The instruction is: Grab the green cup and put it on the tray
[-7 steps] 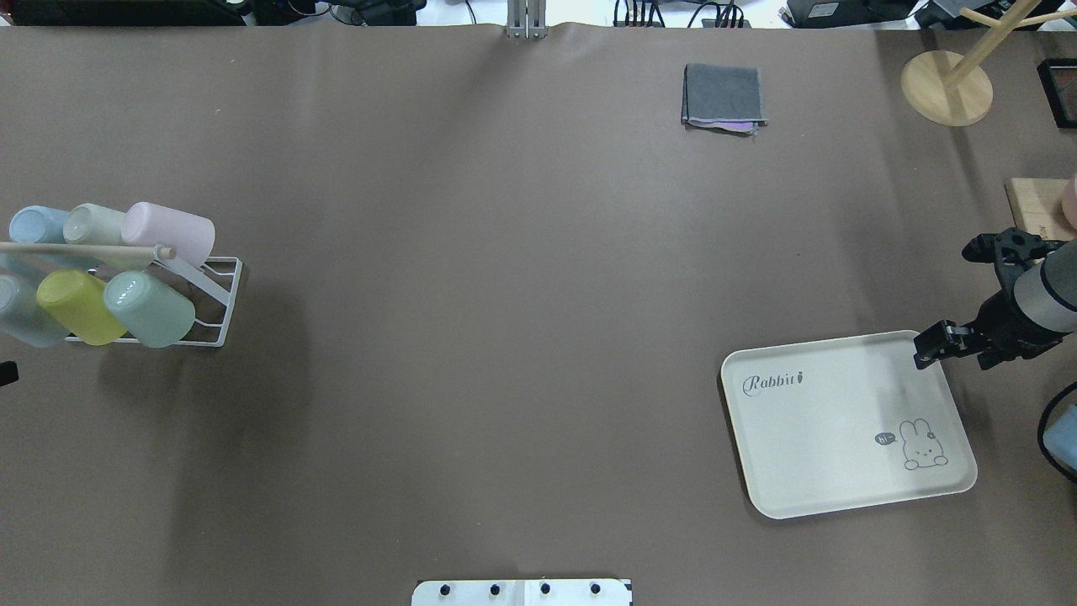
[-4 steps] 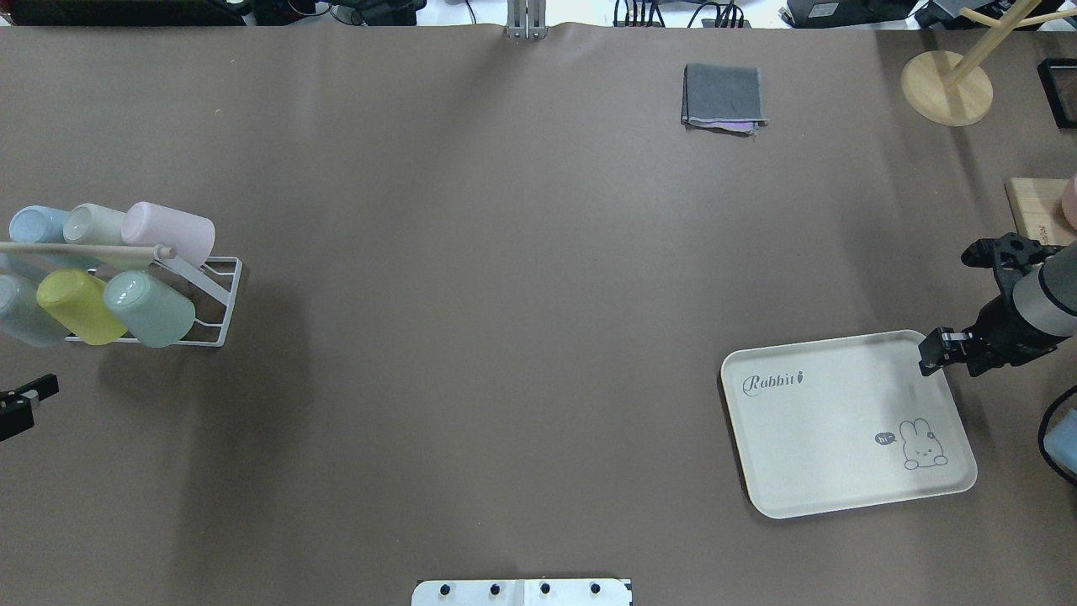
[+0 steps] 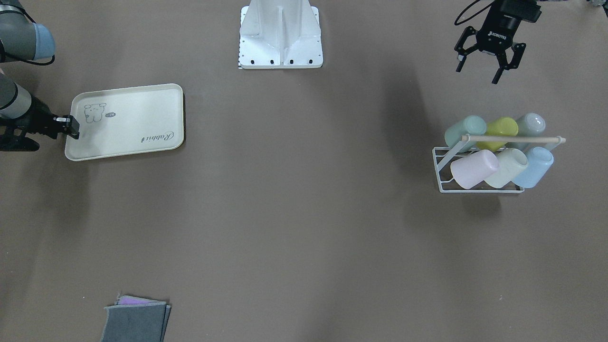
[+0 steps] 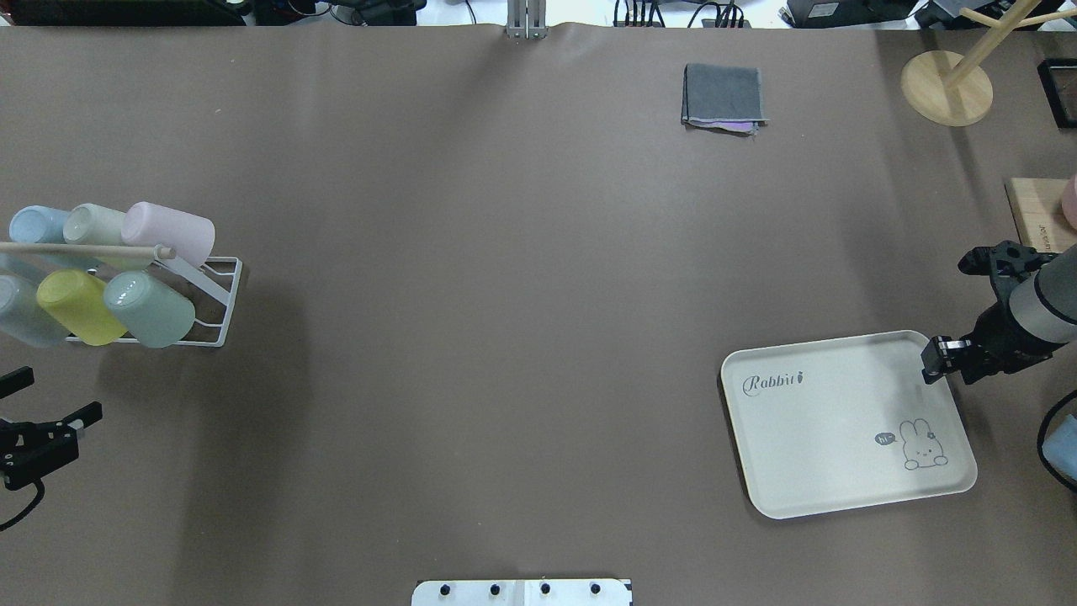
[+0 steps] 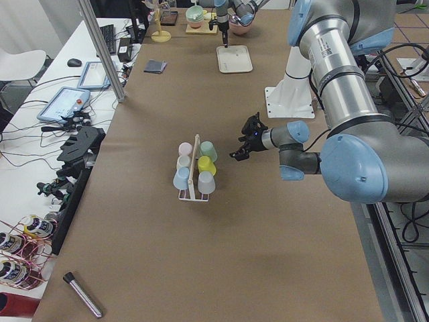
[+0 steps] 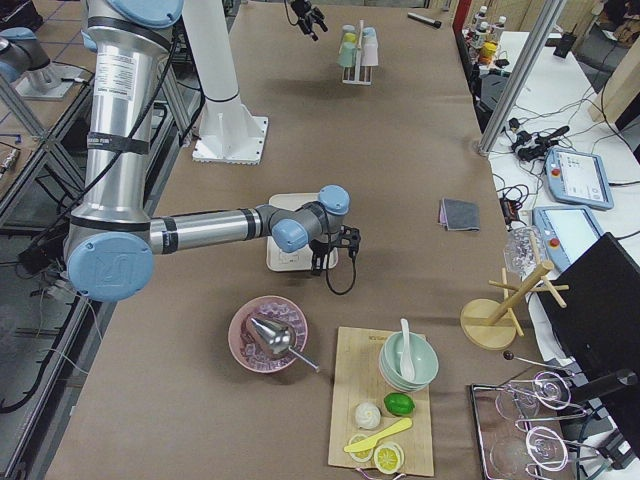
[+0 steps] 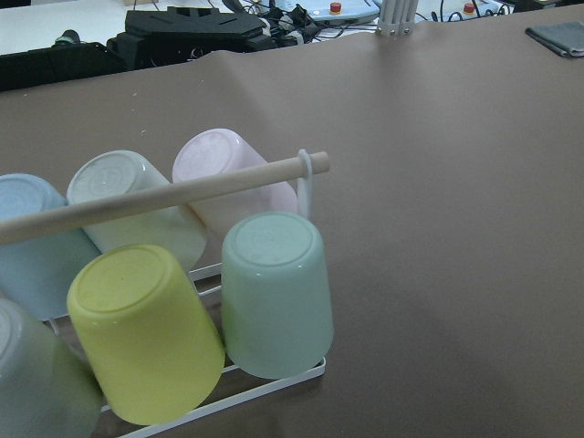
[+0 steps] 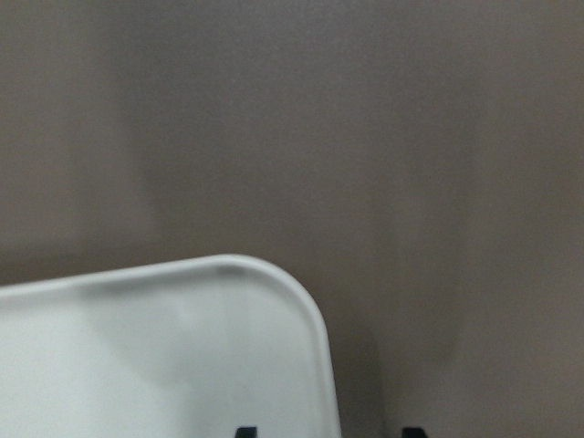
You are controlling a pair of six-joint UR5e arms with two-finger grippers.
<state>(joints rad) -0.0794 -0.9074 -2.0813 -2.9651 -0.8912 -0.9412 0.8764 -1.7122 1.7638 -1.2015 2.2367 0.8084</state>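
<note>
Scene with both arms over a brown-covered table [image 4: 505, 295]. The small mint-green plastic cup [image 4: 150, 309] lies tilted in the white wire rack with a wooden rod [image 4: 220, 290] on the robot's left side. It occupies the row nearer the robot, at the end towards the table's middle, just beside a yellow-green plastic cup [image 4: 78, 305]. In the left wrist view its flat base faces the camera. A pale pink cup [image 4: 172, 231], a cream-white cup [image 4: 97, 225] and a light blue cup [image 4: 34, 225] fill the farther row.

The left gripper [image 3: 477, 75] hangs above bare table on the robot's side of the rack, apart from the cups, its fingers spread and holding nothing.

The flat cream rectangular tray with a rabbit drawing [image 4: 824, 429] rests on the robot's right side, well apart from the rack. The right gripper [image 4: 934, 364] is over the tray's far outer corner; the right wrist view shows its two fingertips parted, with the tray's rounded rim between them. A folded grey cloth [image 4: 724, 97] lies near the far edge.
</note>
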